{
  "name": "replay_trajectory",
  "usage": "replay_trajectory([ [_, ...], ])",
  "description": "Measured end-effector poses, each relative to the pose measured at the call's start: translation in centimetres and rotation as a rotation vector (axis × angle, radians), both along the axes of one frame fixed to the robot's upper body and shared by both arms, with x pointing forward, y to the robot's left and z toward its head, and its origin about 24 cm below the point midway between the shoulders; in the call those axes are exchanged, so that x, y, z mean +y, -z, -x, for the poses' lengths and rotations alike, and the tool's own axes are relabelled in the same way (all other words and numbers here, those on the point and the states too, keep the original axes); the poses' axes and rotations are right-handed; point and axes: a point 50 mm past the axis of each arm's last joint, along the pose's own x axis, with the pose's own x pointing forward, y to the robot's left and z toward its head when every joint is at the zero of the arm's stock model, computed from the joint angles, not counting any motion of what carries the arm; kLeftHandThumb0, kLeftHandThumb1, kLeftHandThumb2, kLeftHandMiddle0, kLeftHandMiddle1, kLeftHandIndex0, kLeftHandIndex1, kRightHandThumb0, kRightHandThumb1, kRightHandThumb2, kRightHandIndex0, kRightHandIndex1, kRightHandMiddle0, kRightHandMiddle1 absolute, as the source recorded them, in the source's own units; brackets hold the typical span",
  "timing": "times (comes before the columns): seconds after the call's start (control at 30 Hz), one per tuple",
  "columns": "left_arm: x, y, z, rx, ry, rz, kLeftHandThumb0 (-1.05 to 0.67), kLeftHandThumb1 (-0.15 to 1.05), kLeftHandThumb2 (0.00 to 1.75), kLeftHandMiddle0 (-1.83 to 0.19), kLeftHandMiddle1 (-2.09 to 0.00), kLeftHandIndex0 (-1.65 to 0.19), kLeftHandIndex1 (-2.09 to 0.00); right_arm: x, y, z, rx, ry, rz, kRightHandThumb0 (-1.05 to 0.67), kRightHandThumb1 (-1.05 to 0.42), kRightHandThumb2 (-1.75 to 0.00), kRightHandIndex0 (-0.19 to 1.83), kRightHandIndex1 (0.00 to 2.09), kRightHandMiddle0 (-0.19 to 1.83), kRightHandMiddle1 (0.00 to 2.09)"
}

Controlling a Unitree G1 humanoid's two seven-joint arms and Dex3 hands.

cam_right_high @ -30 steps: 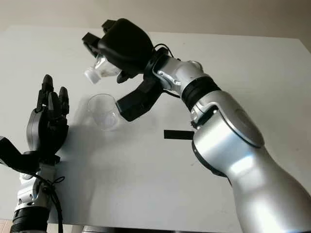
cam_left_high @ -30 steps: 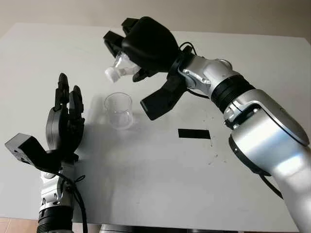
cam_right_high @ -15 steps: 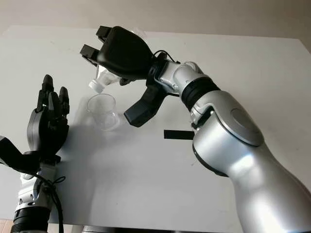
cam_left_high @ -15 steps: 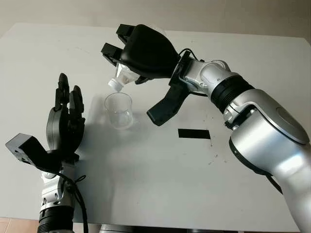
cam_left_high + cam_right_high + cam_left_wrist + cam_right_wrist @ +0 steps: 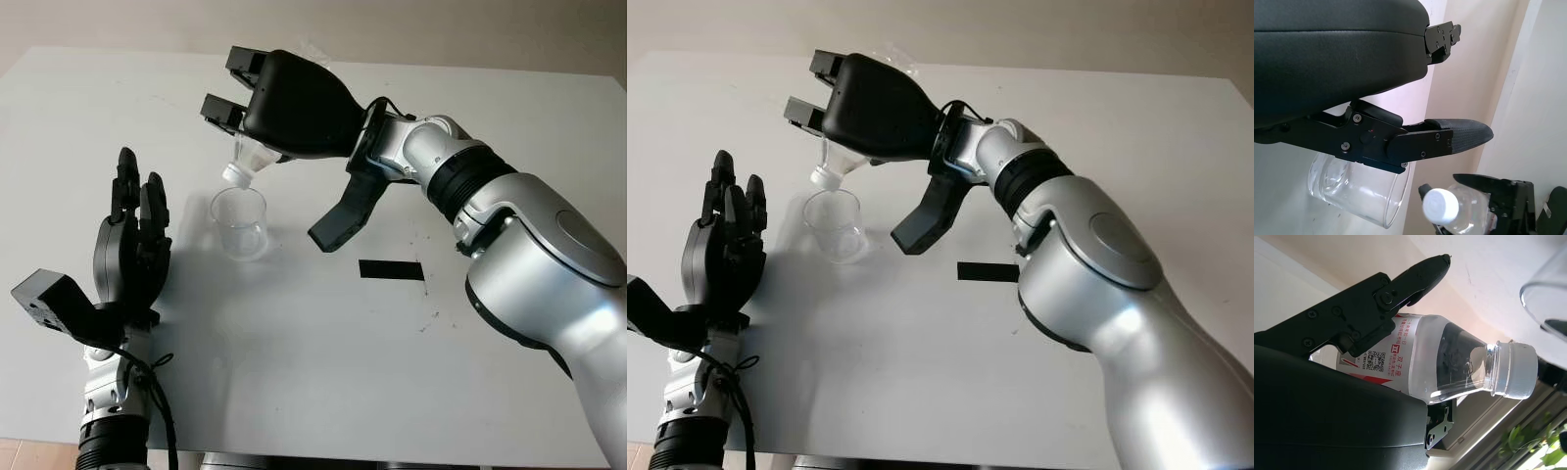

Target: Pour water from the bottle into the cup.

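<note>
The clear plastic water bottle with a white cap [image 5: 1449, 362] carries a white and red label [image 5: 1382, 360] printed with a square QR code and small Chinese characters, too small to read. No other text, number or sign is legible.

Setting is presenting as a lab or test room. A plain white table [image 5: 294, 372] is standing against a bare beige wall [image 5: 441, 29], and a black tape marker [image 5: 391, 270] is lying on its surface.
</note>
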Motion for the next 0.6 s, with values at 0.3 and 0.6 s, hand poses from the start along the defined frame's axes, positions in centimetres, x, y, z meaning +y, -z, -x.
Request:
replay_trajectory([
  [0.3,0.0,0.0,0.0,0.000,0.002,-0.001,-0.72,1.05,0.51,0.18,-0.05,0.19,-0.04,-0.3,-0.4,0.0,0.015,-0.012,-0.062,-0.37,-1.01,-0.06,1.21,2.09,0.71,2.09],
  [0.6,0.0,0.0,0.0,0.003,0.011,-0.004,-0.72,1.05,0.51,0.18,-0.05,0.19,-0.04,-1.5,-1.9,-0.5,0.180,0.057,-0.317,-0.22,-1.04,-0.13,1.19,2.09,0.78,2.09],
])
